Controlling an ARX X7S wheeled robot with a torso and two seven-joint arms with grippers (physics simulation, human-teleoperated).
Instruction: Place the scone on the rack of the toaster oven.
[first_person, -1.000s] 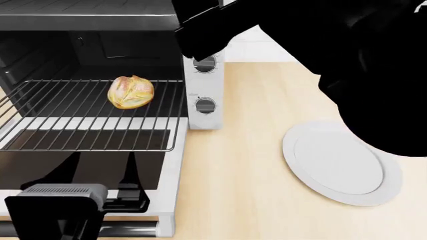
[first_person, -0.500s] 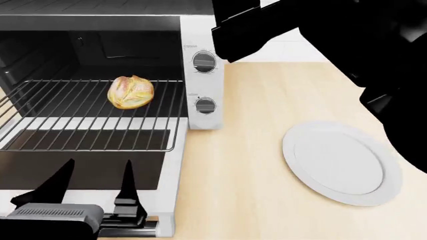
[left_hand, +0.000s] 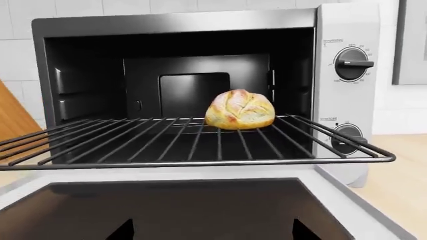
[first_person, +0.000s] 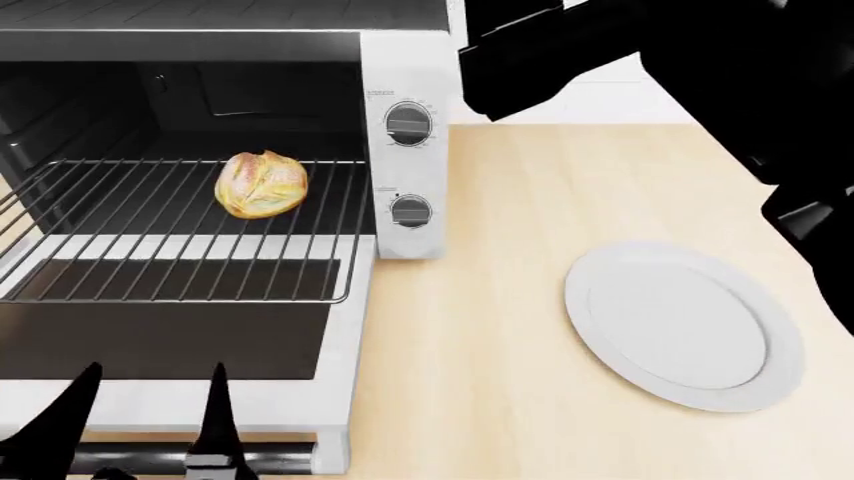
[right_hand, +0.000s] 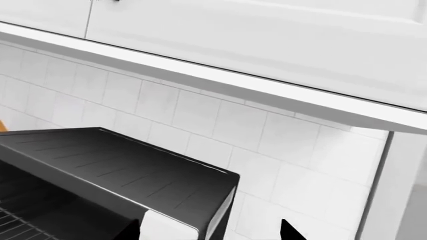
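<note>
Sitting free on the rack (first_person: 187, 240) in the frame's upper left, the scone (first_person: 262, 184) looks delivered, so the left claw (first_person: 140, 420) hangs apart, empty, before the door; right claw's state I cannot tell.

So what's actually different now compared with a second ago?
Only the arms moved. The left gripper has pulled back toward the robot, away from the open door, its fingers spread and empty. The right arm has swung off to the right, uncovering the upper dial. The scone on the rack and the plate stayed put.
</note>
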